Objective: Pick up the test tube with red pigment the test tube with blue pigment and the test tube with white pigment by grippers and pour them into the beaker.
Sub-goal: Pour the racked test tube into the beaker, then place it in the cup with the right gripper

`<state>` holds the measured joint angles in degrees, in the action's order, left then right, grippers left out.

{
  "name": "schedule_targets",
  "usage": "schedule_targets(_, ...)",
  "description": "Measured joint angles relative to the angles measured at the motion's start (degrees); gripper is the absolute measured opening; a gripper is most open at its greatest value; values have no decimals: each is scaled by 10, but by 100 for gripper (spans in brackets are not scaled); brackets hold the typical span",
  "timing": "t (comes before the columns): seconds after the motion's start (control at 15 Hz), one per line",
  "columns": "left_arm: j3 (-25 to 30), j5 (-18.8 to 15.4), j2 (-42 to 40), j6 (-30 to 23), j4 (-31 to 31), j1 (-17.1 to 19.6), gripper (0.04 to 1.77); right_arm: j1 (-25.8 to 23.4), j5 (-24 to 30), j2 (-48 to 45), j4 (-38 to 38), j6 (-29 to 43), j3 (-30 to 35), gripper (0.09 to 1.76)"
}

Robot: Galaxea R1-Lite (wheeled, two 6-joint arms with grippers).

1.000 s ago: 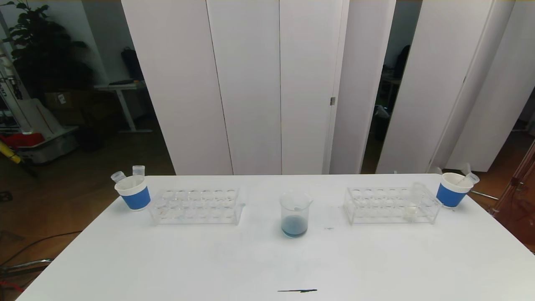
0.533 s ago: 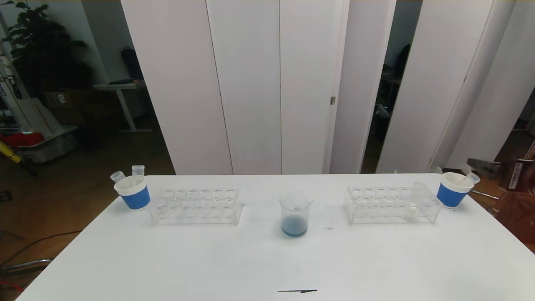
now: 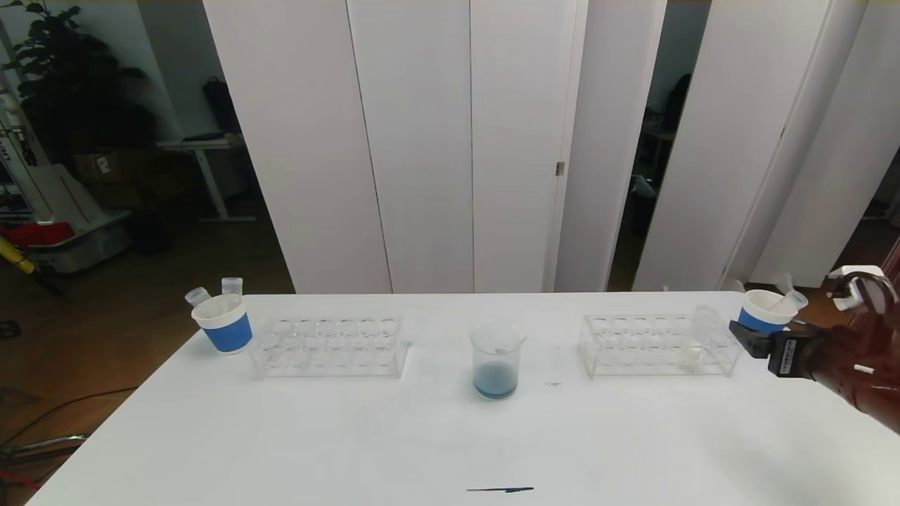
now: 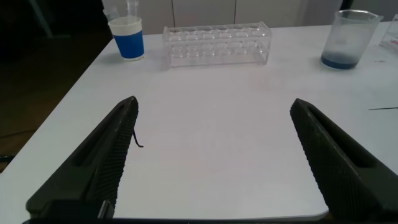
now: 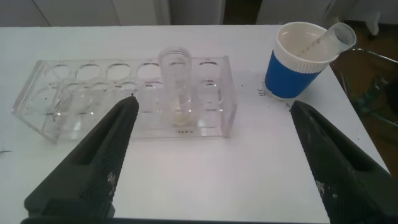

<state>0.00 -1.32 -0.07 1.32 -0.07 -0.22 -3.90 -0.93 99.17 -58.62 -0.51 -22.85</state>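
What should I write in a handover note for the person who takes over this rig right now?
Right end effector: open, empty, at the table's right edge, facing the right rack.
Left end effector: open, empty, low over the table's near left part, out of the head view.
Test tube with white pigment: upright in the right rack, not yet poured.
Beaker: centre of the table, bluish liquid at its bottom, so some pouring looks done.
Left rack: looks empty. Spent tubes stand in the left cup and the right cup.
Left to do: grasp the white tube and pour it into the beaker.
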Motion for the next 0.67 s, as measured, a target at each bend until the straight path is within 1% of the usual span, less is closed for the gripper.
schedule_targets(0.13,0,0,0,0,0,0,175,6,0,39,-43,-17,13,175)
schedule_targets(0.27,0,0,0,0,0,0,175,8,0,78,-82,-27,9,175)
schedule_targets(0.53,0,0,0,0,0,0,175,21,-2,143,-120,-47,-20,175)
schedule_targets(0.67,0,0,0,0,0,0,175,26,-3,168,-158,-49,-36,175)
